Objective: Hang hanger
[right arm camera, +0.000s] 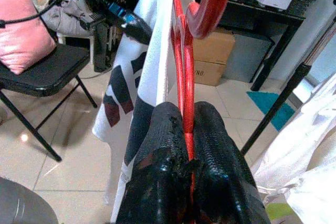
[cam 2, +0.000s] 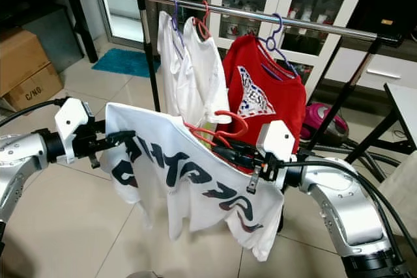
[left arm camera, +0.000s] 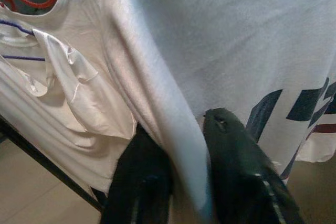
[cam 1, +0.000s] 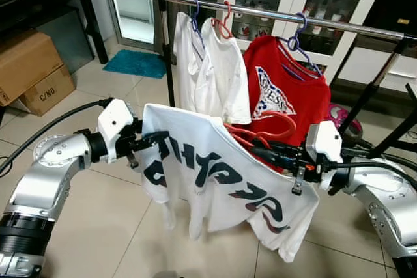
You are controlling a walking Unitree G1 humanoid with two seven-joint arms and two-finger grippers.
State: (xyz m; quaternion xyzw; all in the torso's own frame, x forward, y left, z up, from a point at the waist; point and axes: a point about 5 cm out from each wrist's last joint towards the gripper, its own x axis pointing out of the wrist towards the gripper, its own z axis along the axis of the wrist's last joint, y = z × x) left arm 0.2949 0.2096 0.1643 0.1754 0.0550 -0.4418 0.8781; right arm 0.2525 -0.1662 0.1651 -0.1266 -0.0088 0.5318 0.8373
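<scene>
Both arms extend forward at chest level, carrying a white printed T-shirt (cam 1: 215, 180) stretched between them. Left hand (cam 1: 144, 141), at 9 o'clock of the shirt, has its black fingers (left arm camera: 236, 171) closed on a fold of the shirt's edge. Right hand (cam 1: 264, 153), at 3 o'clock of the shirt, is clamped on the red hanger (right arm camera: 185, 103); the wrist view shows the red wire pinched between both fingers. This hanger sits in the shirt's collar, its hook (cam 1: 277, 125) rising just above the fabric, toward 12 o'clock.

Behind the shirt, at 12 o'clock, stands the clothes rail (cam 1: 339, 25). Its bar carries two white garments (cam 1: 212, 73) and a red T-shirt (cam 1: 287, 92) on their own hangers. Held hanger and hook are below the bar and apart from it. Cardboard boxes (cam 1: 29, 69) rest on the tiled floor (cam 1: 98, 226) at 10 o'clock.
</scene>
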